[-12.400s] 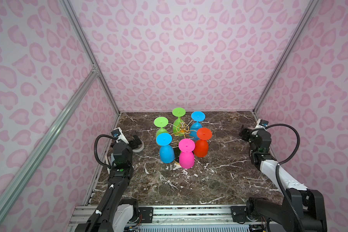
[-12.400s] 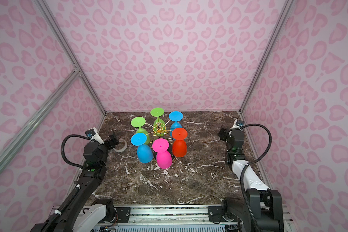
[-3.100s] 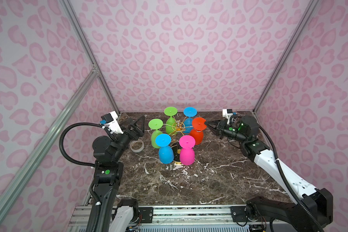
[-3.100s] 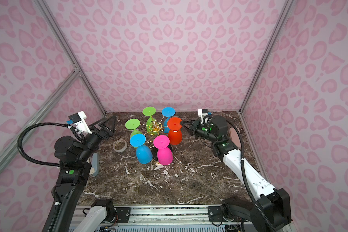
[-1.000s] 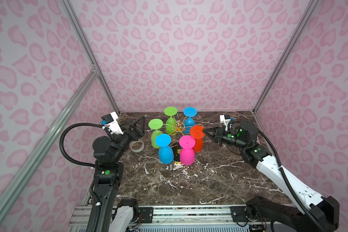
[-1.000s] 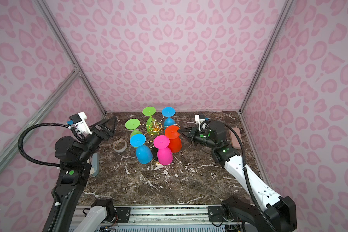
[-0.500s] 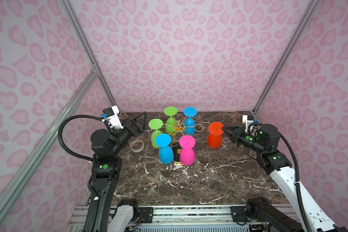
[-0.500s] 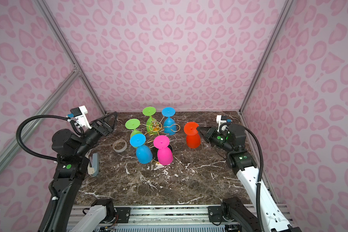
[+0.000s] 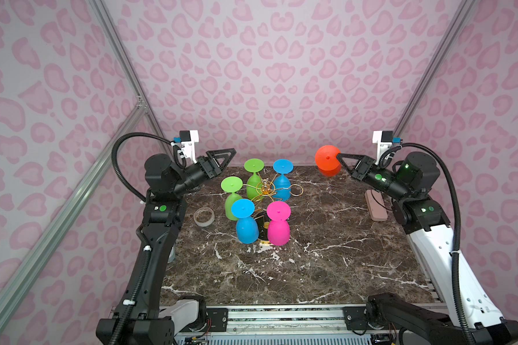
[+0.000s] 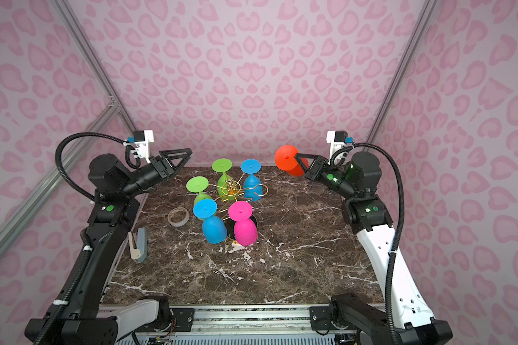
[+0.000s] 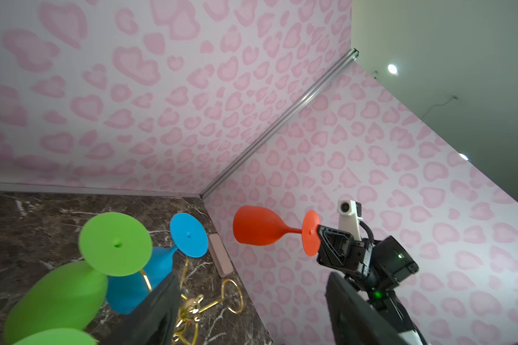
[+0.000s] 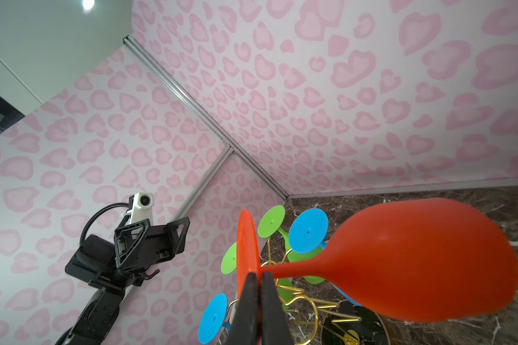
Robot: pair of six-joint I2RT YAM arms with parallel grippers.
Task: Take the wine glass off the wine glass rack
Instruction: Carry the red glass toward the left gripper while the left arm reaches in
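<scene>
The lift-off step looks done. The red glass (image 9: 326, 159) is clear of the rack (image 9: 265, 189), held in the air at about 2 o'clock of it in both top views, well apart from the wire and raised above the tabletop (image 9: 326, 245). The right tool (image 9: 339, 156) is clenched on the foot, at its outer rim. In the right wrist view its fingers (image 12: 247, 304) press together there, and the glass lies on its side with the bowl pointing away from the tool. The rack's loop (image 9: 295, 188) at 3 o'clock stands empty, and the other glasses (image 9: 277, 227) hang in theirs. The left tool (image 9: 226, 155) is raised at 10 o'clock of the rack, jaws spread wide with nothing between them, aimed roughly towards the red glass. What seems left is putting the glass down, or passing it across if that is what the left tool is for. Either way the wrist probably has to turn so the glass comes upright, then lower onto bare marble at 4 or 5 o'clock of the rack. That spot is away from the pink case (image 9: 376, 206) at 3 o'clock and the tape roll (image 9: 204, 216) at 9. The grip is thin and far from the heavy bowl, so a slow turn is likely safest before letting go.
</scene>
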